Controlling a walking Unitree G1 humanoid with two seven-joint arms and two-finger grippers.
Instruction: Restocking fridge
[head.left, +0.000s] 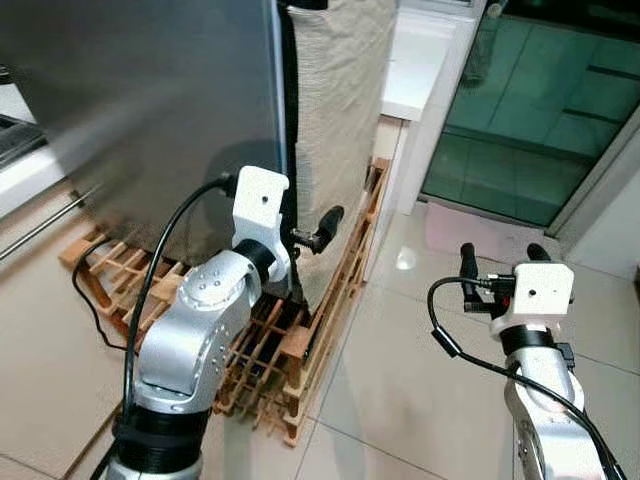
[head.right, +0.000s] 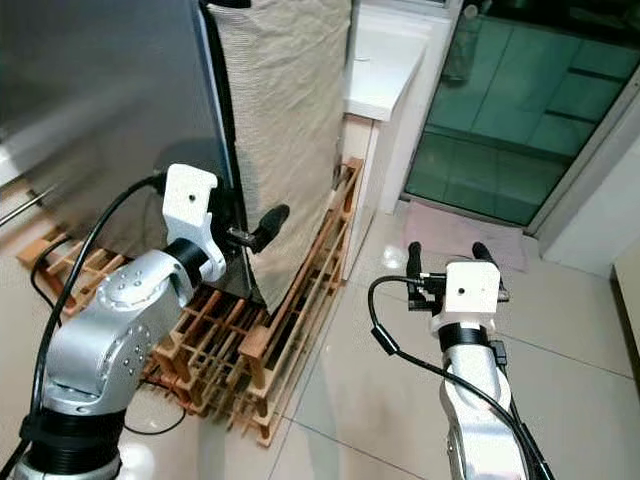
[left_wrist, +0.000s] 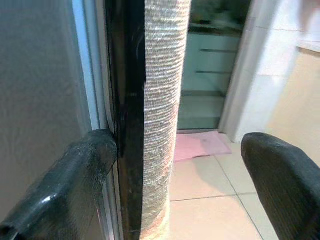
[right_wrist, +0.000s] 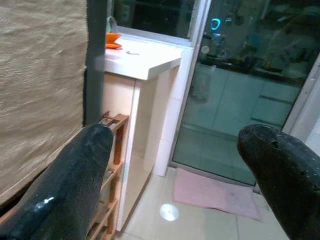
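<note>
Left gripper (head.left: 312, 236) nearest, fingers spread wide across the fridge (head.left: 150, 110) door edge – right gripper (head.left: 505, 256) away from the fridge, fingers apart, holding nothing

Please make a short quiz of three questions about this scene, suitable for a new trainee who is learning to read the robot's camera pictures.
1. True or false: the left gripper is open, with the fridge door edge between its fingers.
2. What does the fridge stand on? A) a blue plastic crate B) a wooden pallet C) a metal trolley
3. Fill in: the right gripper is open over the ______ floor, holding nothing.

Key
1. True: the left wrist view shows one finger at the fridge's grey side wall and the other on the far side of the woven fabric.
2. B
3. tiled
</note>
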